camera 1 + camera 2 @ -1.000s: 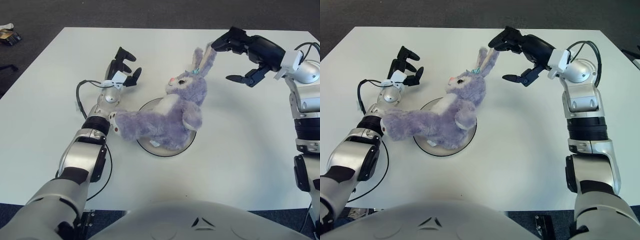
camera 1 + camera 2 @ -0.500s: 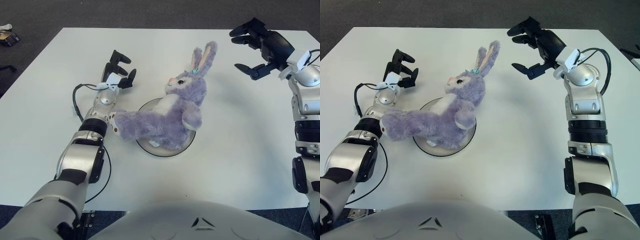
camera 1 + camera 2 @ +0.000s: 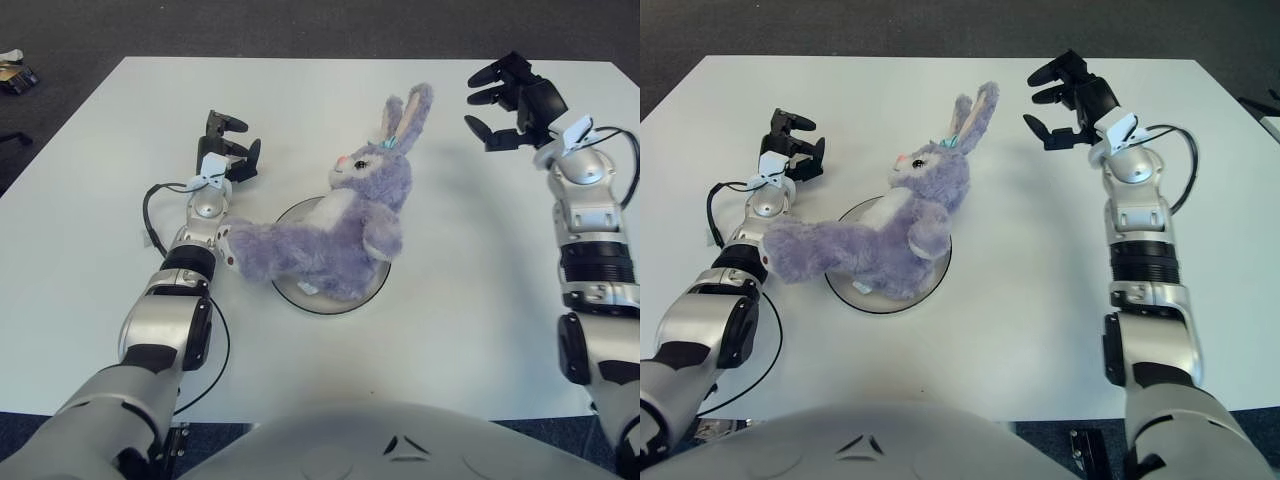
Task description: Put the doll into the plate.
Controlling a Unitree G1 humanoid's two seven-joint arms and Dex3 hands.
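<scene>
An office or lab: plain white table (image 3: 480, 300) on dark carpet (image 3: 300, 25) (low-pile, commercial-looking).

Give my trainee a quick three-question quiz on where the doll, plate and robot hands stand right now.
1. True or false: the doll sits on the plate.
2. Which robot hand holds the doll? A) left robot hand B) right robot hand C) neither
3. Fill in: the doll's legs stick out past the plate's rim toward the robot's ____ arm.

Key
1. True; its body covers most of the plate.
2. C; both robot hands are open and apart from the doll, the right one beyond its ears, the left one beside the plate.
3. left
</scene>
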